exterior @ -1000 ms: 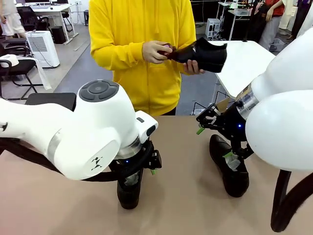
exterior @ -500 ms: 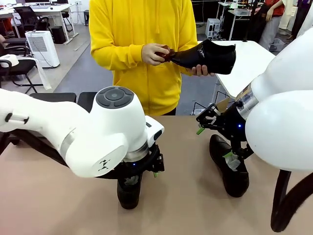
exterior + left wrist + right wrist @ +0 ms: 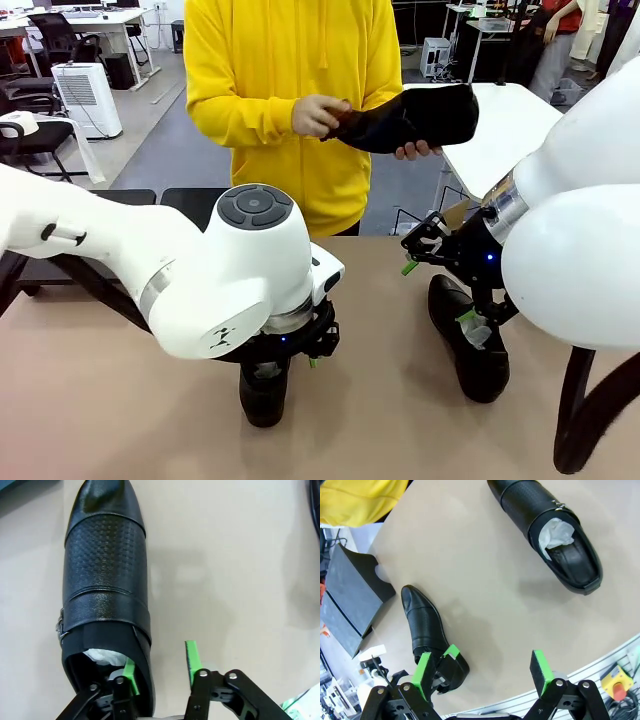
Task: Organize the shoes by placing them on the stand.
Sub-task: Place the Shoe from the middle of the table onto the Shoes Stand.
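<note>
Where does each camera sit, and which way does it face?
Front: between left arm and right arm, both showing, facing the person across the table.
Left wrist: on left arm, above a shoe whose side the left hand straddles.
Right wrist: on right arm, above two shoes; open right hand shows.
All three views share that shoe.

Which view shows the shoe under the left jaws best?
Left wrist view: the shoe from above, toe to opening, one pad inside. Front view gives just its near end below the left arm. Right wrist view has two shoes; the lower one is it.
</note>
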Robot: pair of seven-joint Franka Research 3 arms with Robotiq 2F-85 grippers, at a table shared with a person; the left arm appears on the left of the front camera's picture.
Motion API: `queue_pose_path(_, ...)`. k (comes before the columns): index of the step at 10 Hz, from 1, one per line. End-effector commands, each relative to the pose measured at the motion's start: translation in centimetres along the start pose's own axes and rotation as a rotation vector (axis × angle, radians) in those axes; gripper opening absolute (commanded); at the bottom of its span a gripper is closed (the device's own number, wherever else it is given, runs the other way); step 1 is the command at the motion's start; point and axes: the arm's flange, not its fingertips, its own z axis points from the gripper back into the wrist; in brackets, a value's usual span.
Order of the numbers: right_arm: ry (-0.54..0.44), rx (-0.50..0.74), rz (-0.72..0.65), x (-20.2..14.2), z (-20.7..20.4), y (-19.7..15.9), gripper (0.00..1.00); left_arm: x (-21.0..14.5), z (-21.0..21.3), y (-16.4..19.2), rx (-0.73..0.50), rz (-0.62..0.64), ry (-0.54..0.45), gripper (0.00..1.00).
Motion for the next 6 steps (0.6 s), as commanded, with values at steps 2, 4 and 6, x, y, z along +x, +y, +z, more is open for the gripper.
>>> queue_pose_path(2, -0.005, 0.009, 0.025, 0.2, -0.2, 0.1, 1.0, 0.3, -0.4, 0.0, 0.053, 0.04, -0.008, 0.0)
queue_pose_path(4, -0.005, 0.009, 0.025, 0.2, -0.2, 0.1, 1.0, 0.4, -0.7, 0.7, 0.076, 0.048, -0.009, 0.0)
queue_pose_path(6, -0.005, 0.009, 0.025, 0.2, -0.2, 0.1, 1.0, 0.3, -1.2, 1.4, 0.099, 0.053, 0.003, 0.0)
